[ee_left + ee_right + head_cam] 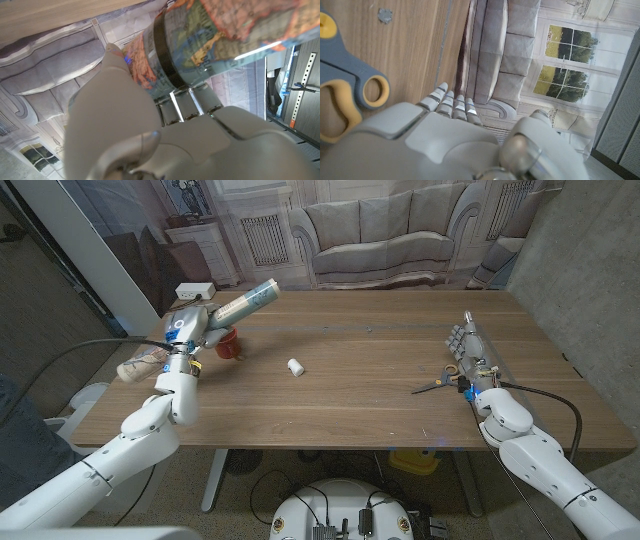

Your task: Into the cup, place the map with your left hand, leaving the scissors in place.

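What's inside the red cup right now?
The cup sits beside the left hand, which grips the rolled map tilted above it. The cup's interior is hidden by hand and map.

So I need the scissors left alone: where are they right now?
In the head view the scissors lie on the table's right side, beside the right hand.
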You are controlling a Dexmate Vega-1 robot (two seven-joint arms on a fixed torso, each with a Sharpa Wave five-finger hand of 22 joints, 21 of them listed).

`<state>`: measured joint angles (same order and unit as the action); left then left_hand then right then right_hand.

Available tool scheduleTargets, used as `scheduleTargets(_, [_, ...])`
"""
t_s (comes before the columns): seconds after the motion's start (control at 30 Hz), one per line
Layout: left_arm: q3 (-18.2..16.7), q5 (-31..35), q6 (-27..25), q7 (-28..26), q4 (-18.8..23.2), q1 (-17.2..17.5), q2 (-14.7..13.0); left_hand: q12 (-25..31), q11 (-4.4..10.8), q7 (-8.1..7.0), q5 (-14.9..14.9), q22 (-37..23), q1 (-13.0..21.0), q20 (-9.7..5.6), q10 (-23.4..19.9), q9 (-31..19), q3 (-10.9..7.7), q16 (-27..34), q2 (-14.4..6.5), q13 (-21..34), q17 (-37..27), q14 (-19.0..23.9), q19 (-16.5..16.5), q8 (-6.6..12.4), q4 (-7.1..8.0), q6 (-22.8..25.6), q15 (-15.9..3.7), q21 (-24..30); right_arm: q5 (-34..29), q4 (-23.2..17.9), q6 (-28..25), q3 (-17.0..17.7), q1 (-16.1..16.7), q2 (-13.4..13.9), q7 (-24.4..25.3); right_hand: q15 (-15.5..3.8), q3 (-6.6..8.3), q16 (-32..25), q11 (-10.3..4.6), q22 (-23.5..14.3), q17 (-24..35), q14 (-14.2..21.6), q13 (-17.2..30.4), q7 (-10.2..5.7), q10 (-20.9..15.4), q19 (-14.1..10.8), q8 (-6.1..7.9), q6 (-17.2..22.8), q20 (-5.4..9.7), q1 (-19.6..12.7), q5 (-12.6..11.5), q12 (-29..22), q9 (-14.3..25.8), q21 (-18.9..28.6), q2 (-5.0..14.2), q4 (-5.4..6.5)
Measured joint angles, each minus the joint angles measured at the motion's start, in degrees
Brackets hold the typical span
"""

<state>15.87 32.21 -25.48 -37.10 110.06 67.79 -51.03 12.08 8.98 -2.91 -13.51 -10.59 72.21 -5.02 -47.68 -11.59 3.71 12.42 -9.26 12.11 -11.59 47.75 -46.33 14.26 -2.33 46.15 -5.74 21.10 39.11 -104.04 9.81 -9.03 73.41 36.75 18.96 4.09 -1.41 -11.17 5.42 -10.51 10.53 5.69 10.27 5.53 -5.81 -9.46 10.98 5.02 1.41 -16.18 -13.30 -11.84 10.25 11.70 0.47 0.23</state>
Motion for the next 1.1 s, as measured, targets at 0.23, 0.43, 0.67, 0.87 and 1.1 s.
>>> scheduleTargets(0.23, [1.5, -0.3, -0.1, 0.4, -1.9, -2.2, -0.5, -0.3, 0.00, -0.08, 0.0, 0.0, 0.4, 0.00, 0.0, 0.0, 0.00, 0.0, 0.1, 0.0, 0.0, 0.0, 0.0, 0.00, 0.00, 0.1, 0.00, 0.0, 0.0, -1.1, -0.5, 0.8, 1.1, 0.1, 0.9, 0.00, 0.00, 0.0, 0.00, 0.0, 0.0, 0.0, 0.0, 0.00, 0.0, 0.0, 0.00, 0.0, 0.00, 0.0, 0.0, 0.0, 0.0, 0.0, 0.00, 0.00])
scheduleTargets(0.43, [2.7, -0.5, -0.1, 0.7, -3.6, -4.0, -0.8, -0.3, 0.01, -0.09, 0.0, 0.0, 0.4, 0.00, -0.6, 0.0, 0.00, 0.0, 0.1, 0.0, 0.0, 0.2, 0.0, 0.00, 0.00, 0.1, -0.23, 0.0, -0.1, -1.9, -1.0, 1.4, 1.7, 0.1, 1.6, 0.00, -0.19, 0.0, 0.00, 0.0, 0.0, 0.0, 0.0, 0.00, 0.0, 0.0, 0.00, 0.0, 0.00, 0.0, 0.0, 0.0, 0.0, 0.0, 0.00, -0.19])
scheduleTargets(0.67, [5.0, -0.3, -0.1, 1.2, -6.4, -7.3, -1.2, -0.3, 0.22, -0.16, 0.4, 0.0, 0.4, 0.00, -0.8, 0.0, -0.24, 0.0, 0.1, 0.3, 0.0, 0.4, 0.0, 0.00, 0.24, 0.4, -0.42, 0.0, -0.3, -2.4, -1.5, 1.8, 2.0, 0.1, 2.2, 0.00, -0.49, 0.0, 0.00, 0.0, 0.0, 0.0, 0.0, 0.31, 0.0, 0.0, 0.00, 0.3, 0.00, 0.0, 0.0, 0.0, 0.0, 0.0, 0.00, 0.00])
scheduleTargets(0.87, [6.6, 0.2, -0.2, 1.6, -8.1, -9.5, -1.4, -0.3, 0.31, -0.18, 0.4, 0.0, 0.4, 0.00, -0.9, 0.0, -0.24, 0.0, 0.1, 0.3, 0.0, 0.5, 0.0, 0.00, 0.24, 0.6, -0.32, 0.0, -0.4, -2.7, -1.9, 2.2, 2.2, 0.0, 2.5, 0.00, -0.49, 0.0, 0.00, 0.0, 0.0, 0.0, 0.0, 0.31, 0.0, 0.0, 0.00, 0.3, 0.00, 0.0, 0.0, 0.0, 0.0, 0.0, 0.00, 0.00])
scheduleTargets(1.1, [8.6, 0.9, -0.1, 2.0, -9.9, -12.0, -1.6, -0.3, 0.31, -0.27, 0.4, 0.0, 0.6, 0.00, -0.9, 0.0, -0.37, 0.0, 0.3, 0.3, 0.0, 0.7, 0.0, 0.00, 0.37, 0.7, -0.14, 0.0, -0.4, -3.0, -2.1, 2.6, 2.6, -0.1, 2.8, 0.00, -0.49, 0.0, 0.00, 0.0, 0.0, 0.0, 0.0, 0.31, 0.0, -0.2, 0.00, 0.3, -0.21, 0.0, 0.0, 0.0, 0.0, 0.0, 0.00, 0.00])
